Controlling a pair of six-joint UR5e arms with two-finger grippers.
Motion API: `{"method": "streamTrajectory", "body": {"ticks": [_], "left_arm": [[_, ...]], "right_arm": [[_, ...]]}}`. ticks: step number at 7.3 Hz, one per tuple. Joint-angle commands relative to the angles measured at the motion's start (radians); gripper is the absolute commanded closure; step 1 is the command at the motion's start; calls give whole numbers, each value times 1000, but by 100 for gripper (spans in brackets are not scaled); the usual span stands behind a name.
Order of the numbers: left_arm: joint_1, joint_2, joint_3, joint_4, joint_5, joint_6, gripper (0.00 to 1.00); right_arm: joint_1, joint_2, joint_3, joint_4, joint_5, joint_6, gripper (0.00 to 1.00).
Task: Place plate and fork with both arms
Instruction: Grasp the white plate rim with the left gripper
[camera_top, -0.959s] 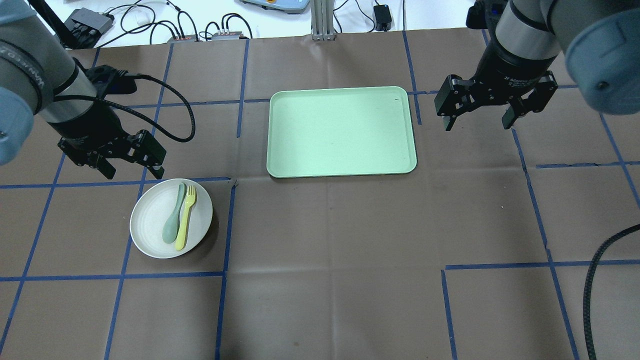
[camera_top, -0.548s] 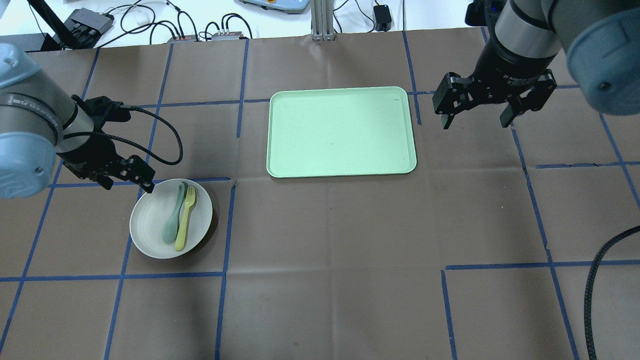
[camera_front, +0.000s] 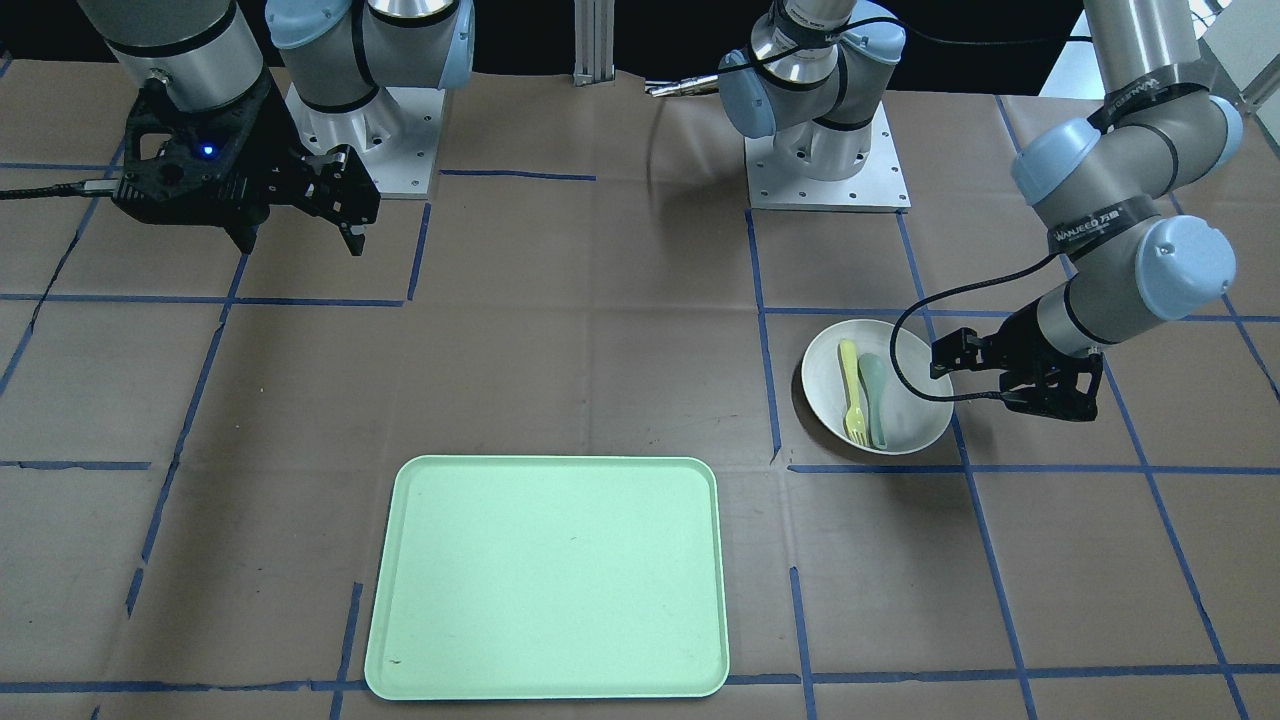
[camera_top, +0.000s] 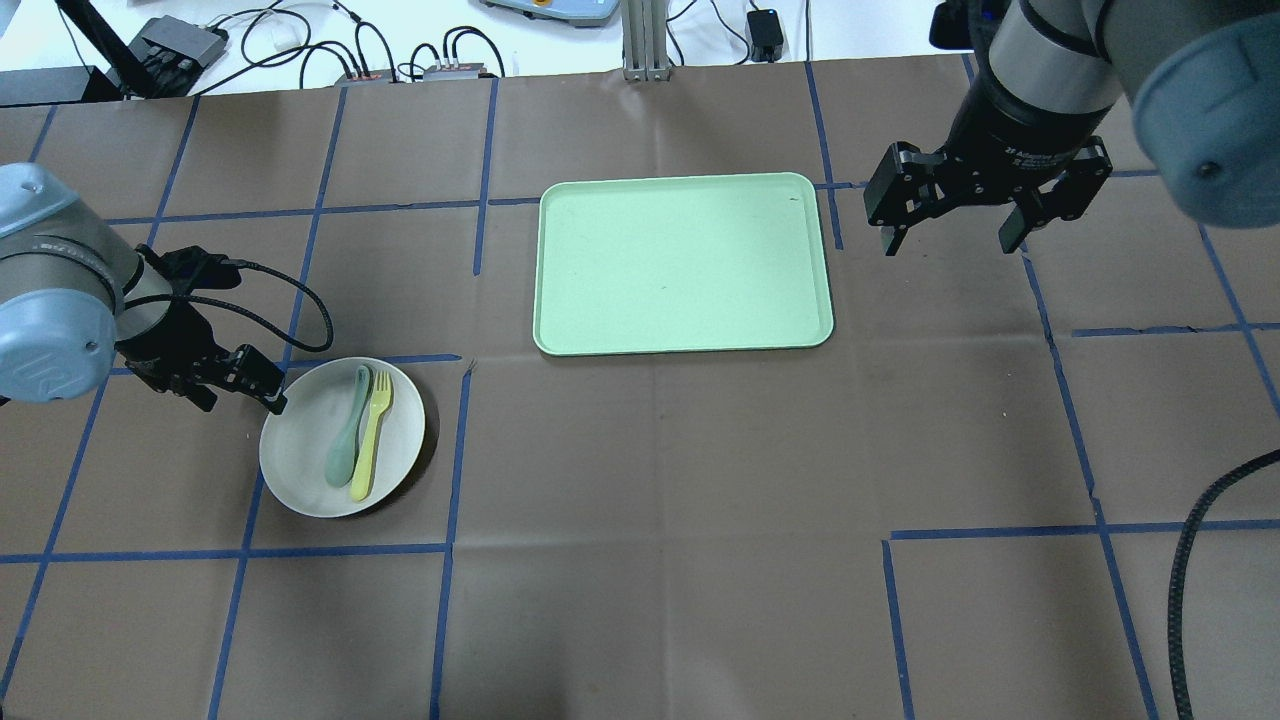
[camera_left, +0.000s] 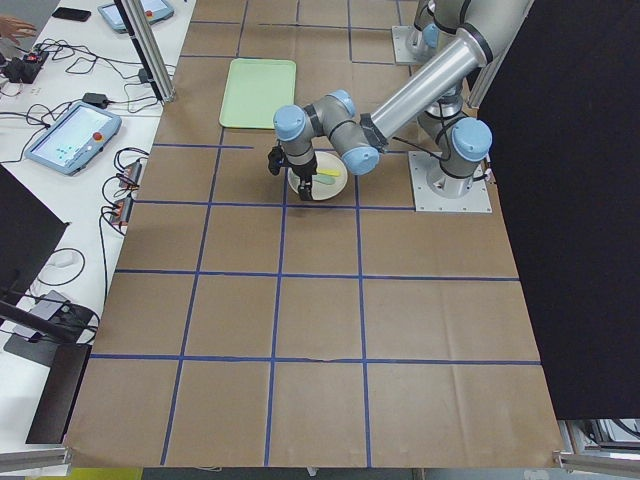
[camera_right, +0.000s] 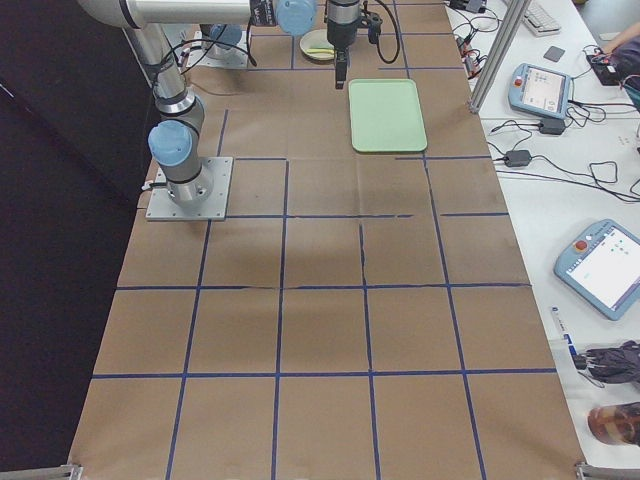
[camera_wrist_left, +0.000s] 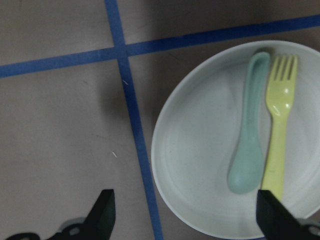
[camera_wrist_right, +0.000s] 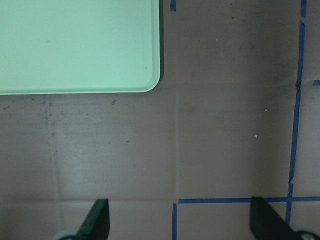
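The off-white plate sits on the table at the near left, with the pale yellow fork and a grey-green spoon lying side by side in it. My left gripper is open and low at the plate's far-left rim. In the left wrist view the left gripper straddles the plate rim, one finger over the table and the other by the fork handle's end. My right gripper is open and empty, held high just right of the tray.
A pale green rectangular tray lies at the table's far middle; it also shows in the right wrist view. Blue tape lines cross the brown table cover. Cables and boxes lie beyond the far edge. A black cable hangs at the near right.
My left gripper has come down and moved nearer and leftward, from above the plate's far edge to low at its far-left rim. The right gripper has barely moved. Plate, fork and spoon have not moved.
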Motion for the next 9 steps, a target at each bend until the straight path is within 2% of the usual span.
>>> {"method": "streamTrajectory", "body": {"ticks": [1, 2, 4, 6, 9], "left_arm": [[15, -30, -37, 26, -4, 4, 6], [15, -32, -46, 40, -4, 4, 12], [17, -36, -46, 39, -7, 2, 35], [17, -39, -46, 37, -9, -12, 51], [17, -64, -37, 37, -9, -19, 52]], "right_arm": [[0, 5, 1, -3, 4, 1, 0], [0, 5, 2, -3, 7, 1, 0], [1, 4, 13, 10, 10, 4, 0], [-3, 18, -21, -4, 1, 7, 0], [6, 67, -65, -12, 8, 86, 0]]}}
